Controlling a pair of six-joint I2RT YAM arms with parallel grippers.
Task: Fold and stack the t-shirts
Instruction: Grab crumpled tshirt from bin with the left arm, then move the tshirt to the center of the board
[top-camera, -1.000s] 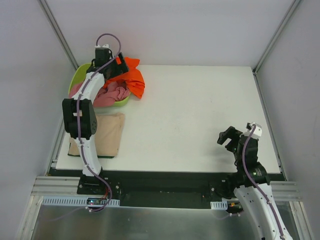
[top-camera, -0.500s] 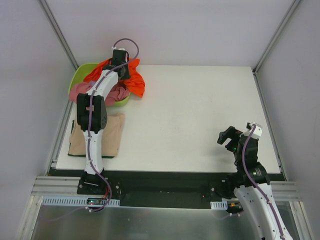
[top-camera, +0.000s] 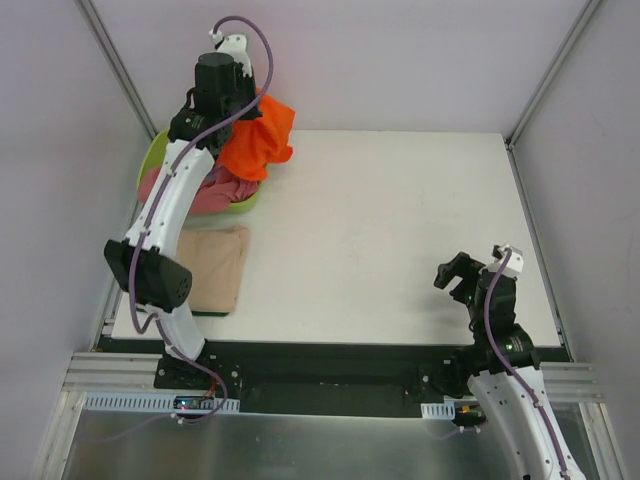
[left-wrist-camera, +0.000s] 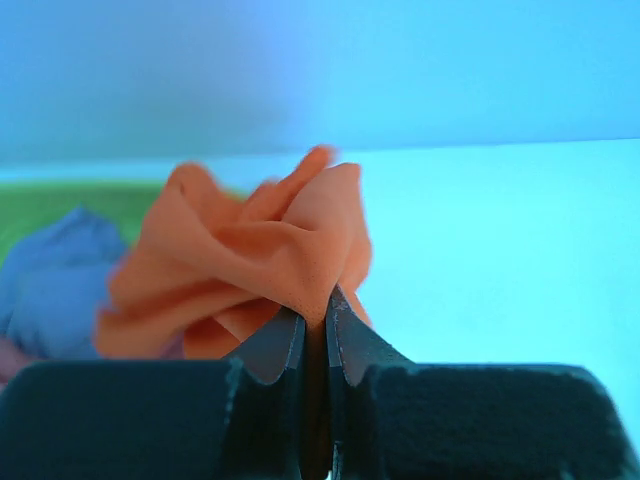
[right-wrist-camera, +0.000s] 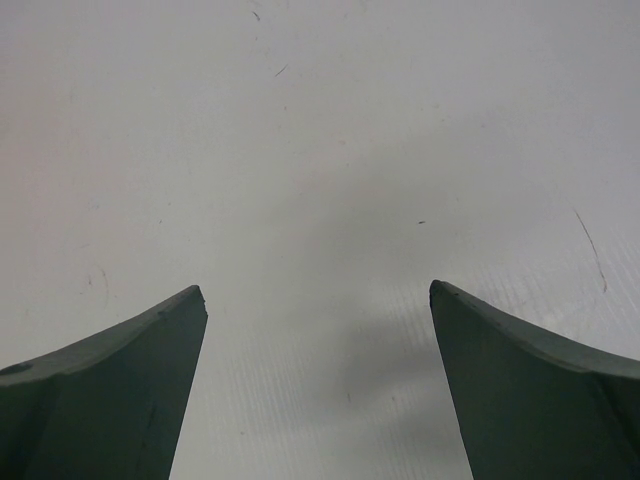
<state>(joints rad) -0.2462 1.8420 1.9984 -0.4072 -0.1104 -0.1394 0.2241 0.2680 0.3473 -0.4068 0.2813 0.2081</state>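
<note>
My left gripper (left-wrist-camera: 315, 310) is shut on a bunched fold of the orange t-shirt (left-wrist-camera: 260, 255). In the top view the orange t-shirt (top-camera: 258, 140) hangs from the left gripper (top-camera: 238, 108), raised over the tub's right rim. A dusty pink t-shirt (top-camera: 218, 190) lies crumpled in the tub. A lavender t-shirt (left-wrist-camera: 55, 285) shows beside the orange cloth in the left wrist view. The tan t-shirt (top-camera: 218, 265) lies folded on the table's left front. My right gripper (top-camera: 455, 272) stands open over bare table, nothing between its fingers (right-wrist-camera: 120, 370).
The lime-green tub (top-camera: 153, 152) sits at the table's (top-camera: 400, 220) back left corner. Grey walls and metal posts close in the back and both sides. The left arm's elbow (top-camera: 150, 275) hangs over the folded tan shirt.
My left gripper closed on the orange t-shirt and lifted it up out of the tub. The left elbow swung lower and leftward. The right arm stayed still.
</note>
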